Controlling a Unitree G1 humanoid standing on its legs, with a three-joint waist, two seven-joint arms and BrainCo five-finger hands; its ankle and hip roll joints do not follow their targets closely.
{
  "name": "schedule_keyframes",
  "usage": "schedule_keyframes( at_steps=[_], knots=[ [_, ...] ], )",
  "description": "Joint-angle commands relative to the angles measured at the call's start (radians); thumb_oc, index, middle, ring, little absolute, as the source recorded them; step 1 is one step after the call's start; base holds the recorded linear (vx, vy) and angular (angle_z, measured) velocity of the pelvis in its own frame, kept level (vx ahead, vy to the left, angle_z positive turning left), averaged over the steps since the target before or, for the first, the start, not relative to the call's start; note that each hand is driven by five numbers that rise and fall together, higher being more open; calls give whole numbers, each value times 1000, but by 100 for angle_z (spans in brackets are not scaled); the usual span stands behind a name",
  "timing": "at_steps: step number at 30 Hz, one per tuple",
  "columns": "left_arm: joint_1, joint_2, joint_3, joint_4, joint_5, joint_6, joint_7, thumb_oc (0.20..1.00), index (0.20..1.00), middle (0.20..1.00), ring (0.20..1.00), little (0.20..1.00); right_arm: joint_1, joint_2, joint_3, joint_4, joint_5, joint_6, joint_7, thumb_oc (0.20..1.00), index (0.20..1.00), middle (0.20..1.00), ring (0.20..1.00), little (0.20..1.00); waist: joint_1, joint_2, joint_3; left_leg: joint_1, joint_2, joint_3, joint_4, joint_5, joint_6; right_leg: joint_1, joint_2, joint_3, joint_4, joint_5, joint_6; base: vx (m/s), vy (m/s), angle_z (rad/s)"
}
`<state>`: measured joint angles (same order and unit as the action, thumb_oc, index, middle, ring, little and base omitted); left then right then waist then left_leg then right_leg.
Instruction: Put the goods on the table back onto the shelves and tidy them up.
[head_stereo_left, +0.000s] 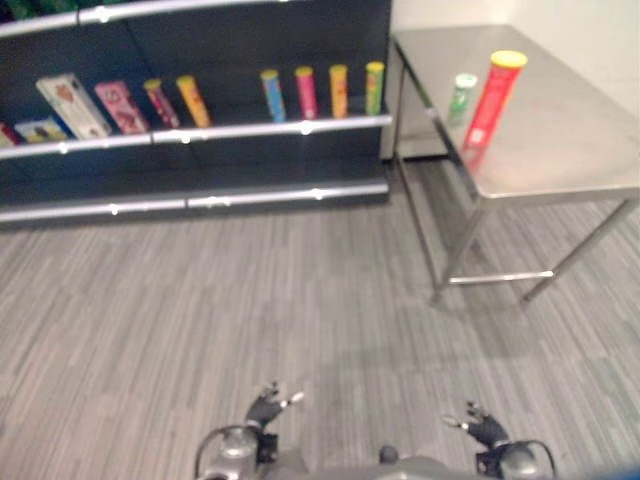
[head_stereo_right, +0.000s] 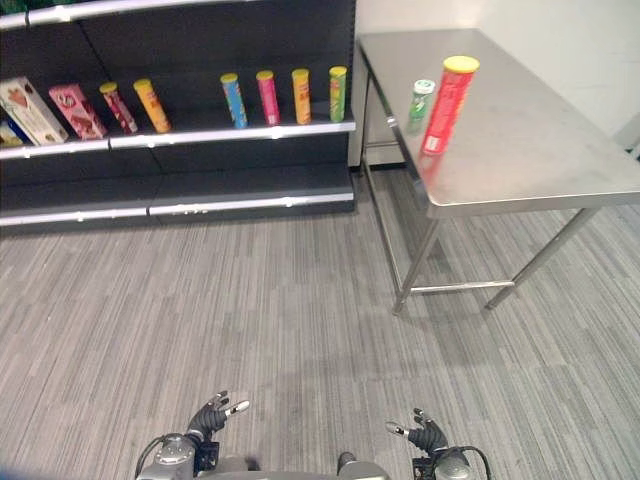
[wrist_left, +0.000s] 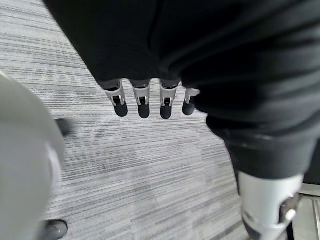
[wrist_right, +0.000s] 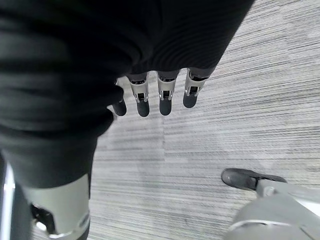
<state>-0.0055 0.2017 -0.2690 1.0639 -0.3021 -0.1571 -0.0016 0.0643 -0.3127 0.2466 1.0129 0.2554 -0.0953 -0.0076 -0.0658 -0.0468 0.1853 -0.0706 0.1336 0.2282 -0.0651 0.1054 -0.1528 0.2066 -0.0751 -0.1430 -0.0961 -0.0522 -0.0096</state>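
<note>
Near the table's (head_stereo_right: 560, 170) shelf-side edge stand a red can (head_stereo_right: 446, 104) and a small green bottle (head_stereo_right: 419, 100), so both released, empty hands, left (head_stereo_right: 213, 417) and right (head_stereo_right: 426, 434), should approach and grasp the can low, keeping it upright.

grey striped carpet room with a dark shelf and a steel table

the carpet floor (head_stereo_right: 250, 300) runs to a dark shelf unit (head_stereo_right: 200, 190) with silver rails at the back; a metal table (head_stereo_right: 540, 170) on thin legs stands beside it, against a pale wall (head_stereo_right: 600, 40).
</note>
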Motion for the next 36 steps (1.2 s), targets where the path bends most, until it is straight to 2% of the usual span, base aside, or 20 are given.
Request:
schedule_keyframes(
  at_steps=[1,2,3,4,9,12,13,14,15,18,20,21,22,24,25,28,31,32,35,36],
  knots=[
    [-11,25,-7,-25,-6,-36,15,1000,1000,1000,1000,1000,-5,-10,9,15,-5,-25,-9,1000,1000,1000,1000,1000,20,22,3,-74,-5,-2,-22,63,10,60,98,46,9,-103,81,561,0,-42],
    [-5,26,2,-15,-9,-35,16,1000,1000,1000,1000,1000,-7,-4,12,33,-10,-23,-6,1000,1000,1000,1000,1000,29,20,2,-98,3,6,-22,73,2,93,106,83,9,-122,78,600,23,-61],
    [4,25,12,-10,-9,-35,14,1000,1000,1000,1000,1000,-15,-3,14,47,-19,-20,1,1000,1000,1000,1000,1000,37,24,-10,-95,4,2,-22,58,13,107,114,108,9,-142,81,586,56,-102],
    [9,23,11,-14,-11,-35,15,1000,1000,1000,1000,1000,-11,3,18,48,-23,-21,1,1000,1000,1000,1000,1000,45,24,-14,-89,5,2,-22,80,13,122,113,120,9,-153,79,444,75,-137],
    [6,34,25,-24,-16,-37,21,1000,1000,1000,1000,1000,-17,16,21,51,-30,-18,12,1000,1000,1000,1000,1000,58,-2,-47,-52,-12,59,-22,86,38,125,75,145,83,-141,112,330,79,-79],
    [-4,47,22,-58,-25,-37,19,1000,1000,1000,1000,1000,-28,14,39,50,-59,-13,22,1000,1000,1000,1000,1000,71,-17,-55,-2,-44,92,-20,32,88,35,26,102,320,-44,194,284,85,-24],
    [-13,51,16,-61,-25,-38,22,1000,1000,1000,1000,1000,-36,12,40,47,-59,-15,23,1000,1000,1000,1000,1000,68,-23,-46,19,-59,101,-15,4,110,-13,3,89,458,30,236,224,114,-2],
    [-19,52,11,-66,-21,-36,23,1000,1000,1000,1000,1000,-39,9,37,38,-59,-14,19,1000,1000,1000,1000,1000,64,-12,-39,42,-62,97,-15,-12,124,-75,-13,70,564,75,255,247,143,-11],
    [-29,56,3,-58,-12,-33,24,1000,1000,1000,1000,1000,-44,10,40,31,-60,-13,21,1000,1000,1000,1000,1000,53,-8,-24,71,-68,101,-16,-31,138,-131,-33,51,671,135,266,196,136,-8],
    [-33,60,-8,-46,7,-25,19,1000,1000,1000,1000,1000,-36,12,30,6,-68,-9,20,1000,1000,1000,1000,1000,25,29,-4,145,-72,91,-22,-78,166,-251,-73,2,837,135,246,258,130,4],
    [-37,59,-9,-43,8,-28,17,1000,1000,1000,1000,1000,-24,14,24,2,-65,-8,17,1000,1000,1000,1000,1000,5,33,6,178,-89,76,-22,-104,162,-279,-118,-32,756,63,216,301,19,4],
    [-38,58,-8,-42,8,-30,17,1000,1000,1000,1000,1000,-17,12,18,-5,-63,-9,16,1000,1000,1000,1000,1000,-2,39,9,193,-91,68,-22,-124,156,-289,-135,-53,650,17,195,302,-62,6],
    [-38,55,-11,-40,10,-32,17,1000,1000,1000,1000,1000,-15,9,16,-4,-63,-10,15,1000,1000,1000,1000,1000,-3,44,5,194,-91,63,-22,-131,148,-300,-141,-66,551,4,184,325,-103,8],
    [-40,47,-12,-30,19,-35,18,1000,1000,1000,1000,1000,-13,8,16,14,-65,-5,14,1000,1000,1000,1000,1000,-19,35,6,231,-110,44,-22,-162,132,-305,-139,-70,268,37,192,306,-123,3],
    [-40,47,-12,-30,20,-35,18,1000,1000,1000,1000,1000,-14,8,16,15,-65,-5,14,1000,1000,1000,1000,1000,-19,36,6,230,-108,44,-22,-161,132,-302,-137,-71,261,42,191,267,-111,-6],
    [-52,40,-14,-16,51,-44,13,1000,1000,1000,1000,1000,-18,9,18,44,-88,5,18,1000,1000,1000,1000,1000,-51,30,7,289,-119,36,-22,-208,106,-376,-130,-72,21,127,237,334,-110,10],
    [-55,34,-27,-16,60,-45,6,1000,1000,1000,1000,1000,-4,10,10,55,-87,5,18,1000,1000,1000,1000,1000,-61,29,6,316,-128,23,-22,-234,103,-371,-124,-70,13,135,239,359,-117,23],
    [-60,26,-36,-12,67,-45,5,1000,1000,1000,1000,1000,12,6,-1,63,-77,4,21,1000,1000,1000,1000,1000,-74,27,-5,341,-134,-3,-22,-251,100,-350,-119,-46,9,156,226,503,-206,39],
    [-76,12,-63,-10,66,-45,2,1000,1000,1000,1000,1000,11,-14,-16,80,-59,0,15,1000,1000,1000,1000,1000,-94,39,-8,343,-104,-28,52,-261,70,-302,-92,-35,19,152,207,371,-223,55],
    [-79,11,-69,-13,63,-45,1,1000,1000,1000,1000,1000,8,-20,-17,74,-51,-4,16,1000,1000,1000,1000,1000,-100,45,-10,335,-88,-29,95,-242,52,-287,-84,-44,24,145,195,192,-156,35]
  ],
)
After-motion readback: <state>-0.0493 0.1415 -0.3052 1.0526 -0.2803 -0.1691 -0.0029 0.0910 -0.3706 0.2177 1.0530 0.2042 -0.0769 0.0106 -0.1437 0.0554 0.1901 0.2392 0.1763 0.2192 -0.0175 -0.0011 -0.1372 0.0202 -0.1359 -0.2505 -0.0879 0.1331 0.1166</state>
